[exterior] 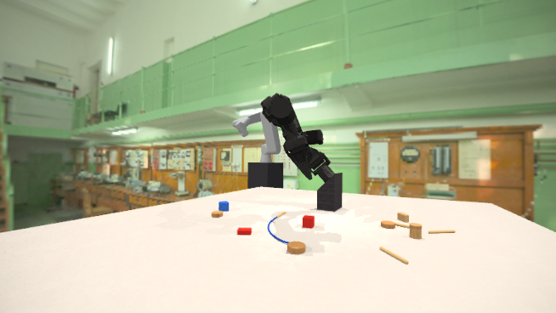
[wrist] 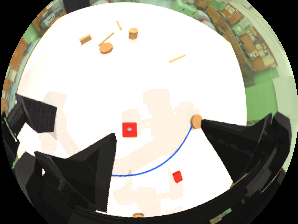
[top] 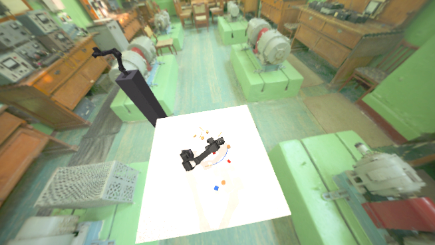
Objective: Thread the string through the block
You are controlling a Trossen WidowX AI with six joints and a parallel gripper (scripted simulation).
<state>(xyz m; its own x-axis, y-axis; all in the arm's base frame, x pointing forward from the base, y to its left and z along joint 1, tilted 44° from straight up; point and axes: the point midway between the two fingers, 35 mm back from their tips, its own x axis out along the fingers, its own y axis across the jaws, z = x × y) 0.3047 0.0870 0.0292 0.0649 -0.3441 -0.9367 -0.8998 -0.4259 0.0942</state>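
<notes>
A red block (top: 213, 153) (exterior: 309, 221) (wrist: 126, 125) stands on the table, with a small grey round spot, seemingly the hole, in its upper face in the wrist view. The round wooden button (top: 228, 146) (exterior: 296, 247) (wrist: 196, 121) lies apart from it. The blue string (top: 223, 158) (exterior: 269, 230) (wrist: 165, 163) curves from the button around the block. The stick (top: 207, 166) (exterior: 280, 214) on its free end lies on the table; it is hidden in the wrist view. My gripper (wrist: 160, 131) is open and empty, held above the table and pointing down.
A small red piece (exterior: 244, 231) (wrist: 177, 176), a blue cube (top: 216, 188) (exterior: 224, 206) and a wooden disc (top: 223, 182) (exterior: 217, 214) lie nearby. Loose sticks, including one stick (exterior: 394, 255) (wrist: 177, 58), lie near a wooden cylinder (exterior: 416, 230) (wrist: 133, 34).
</notes>
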